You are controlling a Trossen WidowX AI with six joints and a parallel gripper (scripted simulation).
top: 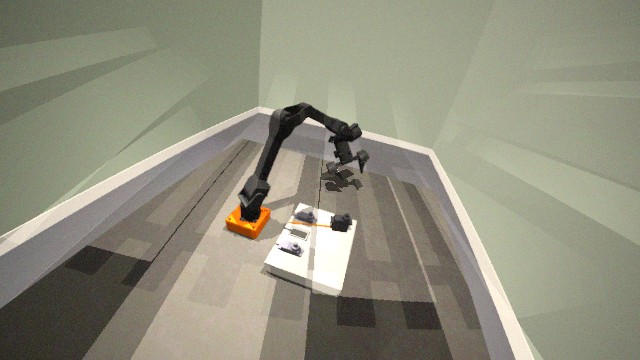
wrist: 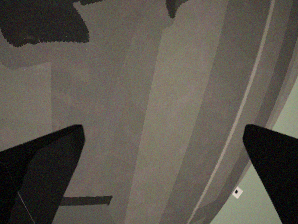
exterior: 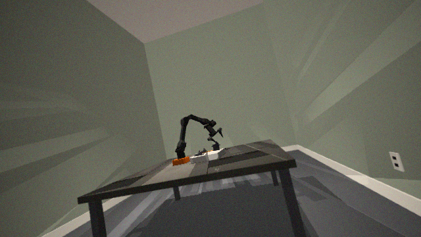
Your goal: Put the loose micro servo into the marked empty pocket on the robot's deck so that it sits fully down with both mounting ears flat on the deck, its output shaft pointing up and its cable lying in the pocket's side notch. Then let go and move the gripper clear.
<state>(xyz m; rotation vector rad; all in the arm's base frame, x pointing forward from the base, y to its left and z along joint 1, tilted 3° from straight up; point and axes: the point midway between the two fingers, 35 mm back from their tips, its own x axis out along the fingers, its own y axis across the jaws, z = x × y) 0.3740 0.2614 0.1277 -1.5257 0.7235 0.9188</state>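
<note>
The white deck lies on the table. A dark block with a small round top, apparently the loose servo, stands at its far right corner; a thin orange strip, perhaps its cable, runs left from it. The empty pocket is a dark-rimmed rectangle near the left edge, between two grey seated servos. My gripper is open and empty, above the table beyond the deck's far edge. Shaft direction and the pocket's notch are too small to tell.
The orange arm base stands just left of the deck. The arm arches up and over toward the back. The gripper's shadow falls on the table beneath it. The wrist view shows tabletop, with wall at the right.
</note>
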